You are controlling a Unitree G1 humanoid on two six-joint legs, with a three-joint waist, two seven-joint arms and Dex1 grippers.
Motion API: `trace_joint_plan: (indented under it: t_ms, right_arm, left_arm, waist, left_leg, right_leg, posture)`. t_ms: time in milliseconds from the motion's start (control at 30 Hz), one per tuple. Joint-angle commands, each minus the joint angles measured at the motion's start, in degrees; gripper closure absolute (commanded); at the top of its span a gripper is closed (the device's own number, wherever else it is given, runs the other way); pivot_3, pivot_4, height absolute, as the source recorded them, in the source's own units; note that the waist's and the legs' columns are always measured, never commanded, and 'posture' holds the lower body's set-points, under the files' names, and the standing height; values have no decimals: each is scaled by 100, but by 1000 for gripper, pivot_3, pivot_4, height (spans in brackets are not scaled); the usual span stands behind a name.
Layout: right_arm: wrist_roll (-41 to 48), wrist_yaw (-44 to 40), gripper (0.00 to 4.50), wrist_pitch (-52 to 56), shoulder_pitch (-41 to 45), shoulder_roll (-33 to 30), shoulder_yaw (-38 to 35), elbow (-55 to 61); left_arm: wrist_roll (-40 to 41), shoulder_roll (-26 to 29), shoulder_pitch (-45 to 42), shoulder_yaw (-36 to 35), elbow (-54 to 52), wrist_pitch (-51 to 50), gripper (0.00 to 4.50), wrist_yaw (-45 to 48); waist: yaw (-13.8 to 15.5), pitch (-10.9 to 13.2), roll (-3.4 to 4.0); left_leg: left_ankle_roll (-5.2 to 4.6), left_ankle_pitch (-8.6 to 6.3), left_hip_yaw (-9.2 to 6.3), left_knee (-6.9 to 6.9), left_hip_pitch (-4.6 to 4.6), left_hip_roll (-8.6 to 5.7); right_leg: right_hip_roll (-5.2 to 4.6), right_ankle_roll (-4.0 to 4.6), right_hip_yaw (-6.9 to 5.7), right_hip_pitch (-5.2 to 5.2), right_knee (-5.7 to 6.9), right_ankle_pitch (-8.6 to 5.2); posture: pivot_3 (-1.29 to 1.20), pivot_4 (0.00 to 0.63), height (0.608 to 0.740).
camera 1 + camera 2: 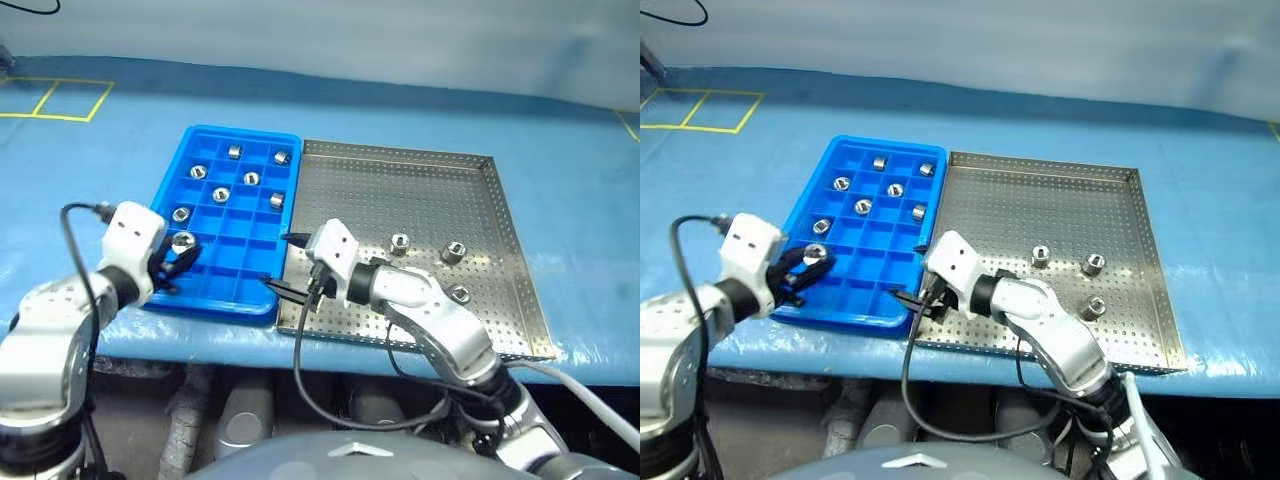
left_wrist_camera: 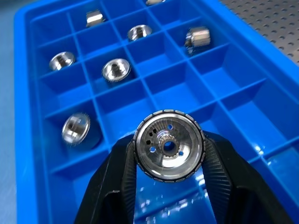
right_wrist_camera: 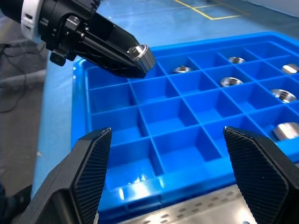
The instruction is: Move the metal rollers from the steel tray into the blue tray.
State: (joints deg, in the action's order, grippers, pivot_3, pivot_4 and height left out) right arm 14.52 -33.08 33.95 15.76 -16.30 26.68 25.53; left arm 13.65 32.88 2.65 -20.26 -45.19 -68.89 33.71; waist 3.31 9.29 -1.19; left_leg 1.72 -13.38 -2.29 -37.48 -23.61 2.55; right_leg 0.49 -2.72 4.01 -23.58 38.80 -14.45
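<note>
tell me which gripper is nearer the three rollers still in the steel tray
Right. The right gripper hangs at the steel tray's near-left edge, beside the blue tray, a short way from the three rollers. The left gripper holds a roller over the blue tray's near left corner.

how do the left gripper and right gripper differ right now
The left gripper is shut on a metal roller; the right gripper stands open and holds nothing. The left gripper hangs over the blue tray at its near left corner, while the right gripper sits at the seam between the blue tray and the steel tray, pointing toward the blue tray. Both have two black fingers.
</note>
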Motion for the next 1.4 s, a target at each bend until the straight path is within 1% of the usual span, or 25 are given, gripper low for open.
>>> trace_joint_plan:
  t_ms: [33,167,367,500,733,933,1100,1300,1400]
  right_arm:
    - [27,-195,450,-246,125,70,24,-46]
    - [26,-296,450,-306,121,122,64,-149]
    - [18,-324,450,-268,19,129,68,-110]
    - [14,-301,450,-236,-38,135,58,-48]
    - [-22,-207,450,-199,-118,124,16,38]
    - [-51,-109,450,-184,-175,111,-17,102]
    - [-58,12,450,-148,-274,97,-88,212]
    - [-28,102,450,-112,-405,25,-164,325]
    - [-21,119,450,-118,-400,24,-160,311]
  left_arm:
    - [71,-105,263,-411,-597,-210,2793,-232]
    - [43,-198,544,-598,-685,-323,2793,-502]
    - [-14,-389,536,-791,-490,-456,2793,-938]
    - [-11,-362,463,-728,-275,-435,2793,-1120]
    - [73,-299,107,-291,151,-247,2793,-1208]
    - [189,-213,-228,79,295,-223,2793,-1160]
    - [254,-20,-192,119,307,-401,2793,-1168]
    - [301,96,-189,-211,87,-592,2793,-1236]
    - [297,117,-217,-261,60,-656,2793,-1282]
  waist:
    - [114,0,1]
    - [242,1,1]
    - [316,0,0]
    - [330,0,0]
    - [317,0,0]
    - [282,0,0]
    - [195,0,0]
    - [147,0,0]
    - [147,0,0]
  left_leg:
    - [2,1,-2,0,2,2]
    - [11,7,-10,0,9,4]
    - [14,10,-15,0,8,2]
    - [14,10,-16,7,9,2]
    - [16,11,-15,12,12,2]
    - [16,11,-16,12,8,2]
    - [16,11,-15,22,7,2]
    - [17,11,-17,32,8,4]
    - [17,11,-17,31,9,4]
  right_leg:
    - [2,2,-2,1,1,-1]
    - [4,35,-9,5,9,-19]
    - [3,38,-13,6,12,-21]
    - [3,37,-14,4,12,-19]
    - [3,39,-15,4,11,-20]
    - [3,37,-15,2,10,-19]
    - [2,28,-15,-3,7,-14]
    - [4,30,-16,-7,7,-15]
    - [4,30,-17,-6,7,-15]
  posture:
    - [347,150,740]
    - [363,150,740]
    - [360,150,740]
    - [342,150,740]
    - [308,150,740]
    - [280,150,740]
    - [255,150,740]
    - [247,150,740]
    - [254,150,740]
